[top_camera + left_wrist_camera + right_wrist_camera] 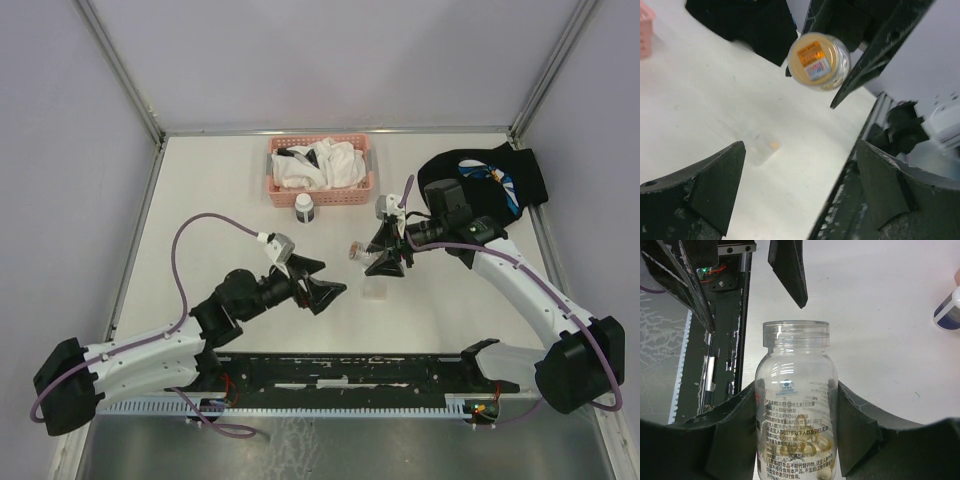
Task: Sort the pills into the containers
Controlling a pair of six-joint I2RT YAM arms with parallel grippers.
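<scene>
We are holding the clear pill bottle point(796, 390) in the right gripper point(388, 252), whose jaws are pressing on both sides of its lower body. It is hanging tipped over just above and behind the clear plastic box point(375, 290), with its capped mouth pointing away from the wrist. We are judging the bottle to be stiff, smooth and light, since only a few yellowish pills point(805, 445) are lying inside. That probably makes it slippery, and it is best taken around the body, as now. The box is looking thin and light, so a nudge would probably slide it across the desk point(220, 200). The left gripper point(330, 278) is hovering wide open and empty just left of the box. Beyond the box, the white bottle point(304, 208) and pink basket point(318, 197) are standing well apart from it, so we are seeing open room to its left. The black rail point(340, 368) is running along near its front.
</scene>
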